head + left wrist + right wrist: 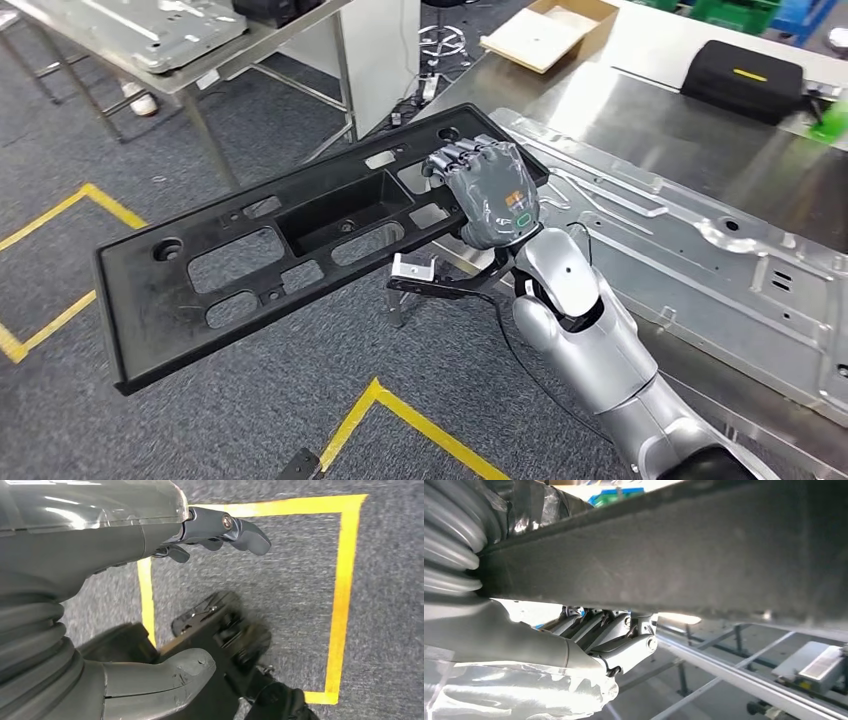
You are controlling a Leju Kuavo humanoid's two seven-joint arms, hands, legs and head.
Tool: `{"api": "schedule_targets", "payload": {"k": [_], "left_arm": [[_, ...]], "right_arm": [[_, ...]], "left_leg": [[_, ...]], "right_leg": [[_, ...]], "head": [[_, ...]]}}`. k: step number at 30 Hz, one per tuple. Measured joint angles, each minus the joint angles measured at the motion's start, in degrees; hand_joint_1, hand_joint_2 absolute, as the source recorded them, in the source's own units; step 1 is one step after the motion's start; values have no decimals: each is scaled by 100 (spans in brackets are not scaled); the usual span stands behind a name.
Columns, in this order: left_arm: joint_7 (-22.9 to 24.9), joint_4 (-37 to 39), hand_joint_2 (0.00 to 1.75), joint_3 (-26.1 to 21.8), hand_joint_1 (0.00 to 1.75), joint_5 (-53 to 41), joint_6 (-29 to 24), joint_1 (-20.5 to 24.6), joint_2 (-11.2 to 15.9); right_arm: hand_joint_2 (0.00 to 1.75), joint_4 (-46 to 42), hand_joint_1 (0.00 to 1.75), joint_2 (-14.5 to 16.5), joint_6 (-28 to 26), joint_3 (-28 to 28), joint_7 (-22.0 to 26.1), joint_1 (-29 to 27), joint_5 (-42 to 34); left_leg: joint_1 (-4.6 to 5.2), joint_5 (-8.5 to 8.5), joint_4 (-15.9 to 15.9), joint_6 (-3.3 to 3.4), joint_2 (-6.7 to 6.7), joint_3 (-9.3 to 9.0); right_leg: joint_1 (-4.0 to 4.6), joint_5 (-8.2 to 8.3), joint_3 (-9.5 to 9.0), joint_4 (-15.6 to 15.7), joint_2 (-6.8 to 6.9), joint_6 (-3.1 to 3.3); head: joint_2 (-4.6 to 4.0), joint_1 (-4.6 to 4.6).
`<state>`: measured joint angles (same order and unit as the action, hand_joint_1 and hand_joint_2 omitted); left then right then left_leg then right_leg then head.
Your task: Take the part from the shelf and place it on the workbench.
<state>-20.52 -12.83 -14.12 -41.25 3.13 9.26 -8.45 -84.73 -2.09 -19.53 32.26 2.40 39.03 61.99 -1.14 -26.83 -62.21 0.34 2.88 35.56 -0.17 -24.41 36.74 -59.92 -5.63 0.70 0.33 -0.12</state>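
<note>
— Where's the part?

— In the air over the floor, one long black panel. The right hand clamps its near edge, fingers curled over the top, at the end nearest the bench.

— And its long axis?

— It runs away from the bench, down to the left.

— The left hand?

— Hanging low, fingers loose, holding nothing.

— What's on the bench?

— One metal sheet and one black case.

Black slotted part — long, tilted — held aloft.
</note>
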Motion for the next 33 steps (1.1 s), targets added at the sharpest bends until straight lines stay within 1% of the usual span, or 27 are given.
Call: {"api": "schedule_targets", "payload": {"k": [1,2,3,4,6,8,9,10,11,12,13,14,15,17,19,20,21,23,24,25,26,27,28,30,31,32,33], "left_arm": [[1,0,175,0,0,0,1,2,1],[1,0,175,0,0,-1,2,3,2],[2,-1,175,0,0,-1,4,7,1],[2,-2,175,0,0,-2,6,12,-1],[-2,-8,175,-1,0,-2,8,25,-7],[-5,-11,175,-2,0,-2,9,20,-6],[-5,-11,175,-2,0,-2,9,12,-4],[-5,-11,175,-2,0,-2,9,4,-1],[-5,-11,175,-2,0,-2,9,1,1],[-5,-11,175,-2,0,-2,9,3,1],[-5,-11,175,-2,0,-2,9,6,0],[-5,-11,175,-2,0,-2,9,8,-2],[-6,-11,175,-2,0,-2,10,11,-2],[-8,-11,175,-2,0,-2,14,13,-2],[-9,-13,175,-2,0,-1,17,21,-2],[-10,-16,175,-2,0,0,18,27,-2],[-11,-19,175,-2,0,1,20,33,-1],[-14,-24,175,-2,0,1,23,29,0],[-15,-24,175,-2,0,1,25,18,0],[-14,-24,175,-2,0,1,26,5,0],[-15,-24,175,-2,0,1,26,-4,0],[-15,-24,175,-2,0,3,26,-6,1],[-16,-25,175,-2,0,5,26,-4,3],[-21,-25,175,-2,0,9,26,1,15],[-24,-26,175,-2,0,10,26,3,21],[-28,-26,175,-2,0,10,28,6,25],[-33,-26,175,-2,0,10,29,13,26]], "right_arm": [[175,1,175,1,1,0,0,-1,0],[175,2,175,1,1,0,0,-2,0],[175,3,175,-1,1,-1,0,-5,0],[175,2,175,-4,0,-3,0,-8,-1],[175,-1,175,-9,-3,-10,0,4,-5],[175,-2,175,-9,-4,-13,0,13,-14],[175,-1,175,-9,-4,-13,0,9,-17],[175,2,175,-12,-3,-14,0,2,-21],[175,5,175,-16,-3,-14,0,-4,-22],[175,8,175,-20,-3,-15,0,-5,-22],[175,8,175,-24,-3,-15,0,-4,-22],[175,5,175,-25,-4,-16,0,1,-22],[175,2,175,-24,-4,-16,0,8,-22],[175,-3,175,-25,-6,-19,0,16,-23],[175,-5,175,-27,-7,-28,1,13,-24],[175,-9,175,-28,-7,-36,1,13,-24],[175,-13,175,-27,-7,-42,1,17,-24],[175,-16,175,-19,-8,-48,1,25,-25],[175,-15,175,-15,-7,-48,0,23,-25],[175,-14,175,-11,-7,-48,1,16,-26],[175,-12,175,-11,-7,-48,3,6,-26],[175,-11,175,-11,-7,-48,5,-2,-26],[175,-11,175,-11,-7,-49,7,-7,-27],[175,-12,175,-11,-7,-50,9,-5,-30],[175,-13,175,-11,-7,-50,9,-2,-31],[175,-13,175,-13,-7,-51,10,-3,-32],[175,-14,175,-16,-7,-54,10,-5,-33]], "left_leg": [[-4,29,133,12,87,-55],[2,12,160,29,111,-68],[5,26,173,58,57,-78],[3,42,200,93,-6,-91],[-16,72,263,171,-138,-126],[-16,72,286,211,-273,-141],[-14,66,286,216,-344,-142],[-13,57,285,216,-415,-144],[-13,46,284,213,-486,-150],[-13,33,284,205,-555,-162],[-13,15,284,192,-618,-182],[-5,-6,285,171,-676,-205],[10,-29,283,142,-726,-227],[42,-68,294,76,-822,-269],[46,-105,317,8,-908,-312],[39,-153,283,-23,-858,-318],[29,-245,161,-44,-753,-278],[20,-550,-430,-58,-466,-7],[22,-695,-813,-55,-390,197],[24,-765,-1119,-52,-352,379],[26,-724,-1247,-45,-336,486],[26,-575,-1163,-31,-320,495],[26,-347,-885,-10,-275,410],[13,42,-155,41,-28,139],[12,127,83,56,76,43],[17,142,206,67,138,-8],[28,131,241,73,110,-34]], "right_leg": [[-6,-2,29,-23,-59,-26],[-12,6,55,-30,-116,-58],[-22,20,70,-22,-177,-94],[-26,20,78,-25,-164,-125],[-9,-109,175,-223,85,-187],[-18,-412,478,-821,410,-235],[-37,-547,663,-1170,480,-257],[-55,-604,797,-1411,516,-272],[-69,-557,835,-1460,542,-280],[-75,-414,757,-1292,571,-279],[-73,-215,579,-947,631,-266],[-50,-60,371,-552,758,-246],[-18,43,205,-232,859,-213],[44,61,79,32,947,-146],[41,65,73,58,811,-77],[26,72,53,85,746,-46],[9,83,31,112,688,-4],[-2,89,2,137,565,53],[5,87,-1,133,496,74],[14,83,-4,128,413,80],[23,78,-10,122,327,84],[30,72,-19,113,240,86],[34,63,-31,102,156,82],[34,37,-29,64,9,60],[27,33,-12,46,-55,36],[16,33,11,36,-117,6],[5,41,30,35,-182,-31]], "head": [[0,1],[0,1],[0,1],[0,2],[0,16],[0,30],[0,28],[0,29],[0,29],[0,29],[0,29],[0,29],[0,28],[0,27],[0,26],[0,26],[0,23],[0,20],[0,18],[0,19],[0,19],[0,20],[0,20],[0,20],[0,20],[0,19],[0,19]]}}
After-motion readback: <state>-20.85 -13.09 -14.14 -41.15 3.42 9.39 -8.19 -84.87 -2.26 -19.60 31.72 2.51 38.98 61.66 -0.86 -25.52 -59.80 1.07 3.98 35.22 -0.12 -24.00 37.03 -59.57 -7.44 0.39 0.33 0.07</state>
